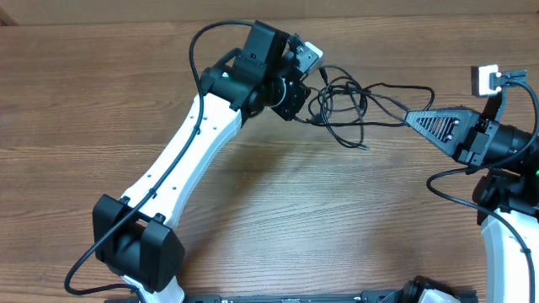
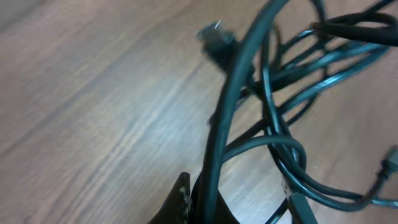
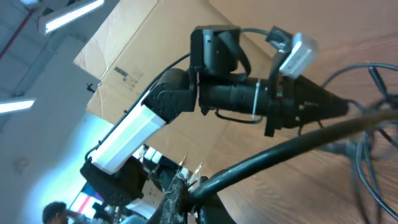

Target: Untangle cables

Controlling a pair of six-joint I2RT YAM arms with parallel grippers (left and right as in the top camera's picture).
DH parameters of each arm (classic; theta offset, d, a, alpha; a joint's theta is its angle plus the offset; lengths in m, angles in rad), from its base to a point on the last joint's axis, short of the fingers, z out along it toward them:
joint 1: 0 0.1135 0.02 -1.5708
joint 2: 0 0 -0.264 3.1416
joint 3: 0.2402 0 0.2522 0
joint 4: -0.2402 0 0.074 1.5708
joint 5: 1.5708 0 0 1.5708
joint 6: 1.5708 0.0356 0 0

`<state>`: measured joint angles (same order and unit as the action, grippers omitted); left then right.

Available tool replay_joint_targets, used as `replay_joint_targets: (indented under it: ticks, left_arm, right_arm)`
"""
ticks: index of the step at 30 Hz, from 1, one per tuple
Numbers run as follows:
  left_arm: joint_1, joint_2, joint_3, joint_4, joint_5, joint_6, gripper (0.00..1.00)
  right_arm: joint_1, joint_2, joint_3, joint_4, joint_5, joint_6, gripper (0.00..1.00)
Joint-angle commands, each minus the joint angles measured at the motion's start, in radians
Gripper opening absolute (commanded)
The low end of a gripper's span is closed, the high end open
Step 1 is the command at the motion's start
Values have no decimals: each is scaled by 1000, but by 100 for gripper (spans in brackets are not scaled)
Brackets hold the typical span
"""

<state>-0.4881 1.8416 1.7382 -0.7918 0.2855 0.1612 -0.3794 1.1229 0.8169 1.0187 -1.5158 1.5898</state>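
Pincers both clamp thin black tangled cables [image 1: 358, 105], left gripper [image 1: 308, 109] and right gripper [image 1: 409, 117] either side of them (we judge untangling barely begun, loops crossed).

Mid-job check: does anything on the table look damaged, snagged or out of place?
Nothing looks damaged or spilled. The only disorder is the cables, a crossed, looping clump held above the table between the left gripper and the right gripper, each pinching a strand.
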Motion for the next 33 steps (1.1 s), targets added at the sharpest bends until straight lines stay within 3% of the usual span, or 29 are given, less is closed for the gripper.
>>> replay_joint_targets:
  ticks: [1,7,14,15,17,18,20,23,25,28,33]
  left_arm:
    - [83,4,4,2,-166,-22,4]
    - [198,4,4,-28,-146,-98,4]
    - [229,4,5,-27,202,-18,4]
    - [220,2,5,-25,262,1,4]
    - [207,-10,6,-14,401,43,4]
    - [199,-21,6,2,492,67,4]
    - [189,-36,9,45,605,75,4]
    - [172,-66,10,174,784,46,4]
    - [152,-85,10,319,874,-70,4]
    - [112,-91,10,541,926,-249,4]
    - [29,-91,10,836,962,-420,4]
  right_arm:
    - [-64,-19,14,8,-27,16,4]
    - [-218,-18,14,-15,-53,19,4]
    - [-274,25,14,-46,-53,19,4]
    - [-274,30,14,-55,-53,19,9]
    - [-274,49,14,-63,-53,18,52]
    - [-274,58,14,-63,-53,18,66]
    - [-274,70,14,-64,-53,18,80]
    - [-267,74,14,-87,-53,18,90]
    - [-247,74,13,-94,-53,18,95]
    - [-201,74,13,-94,-53,18,98]
    - [-134,87,6,-95,-53,-2,100]
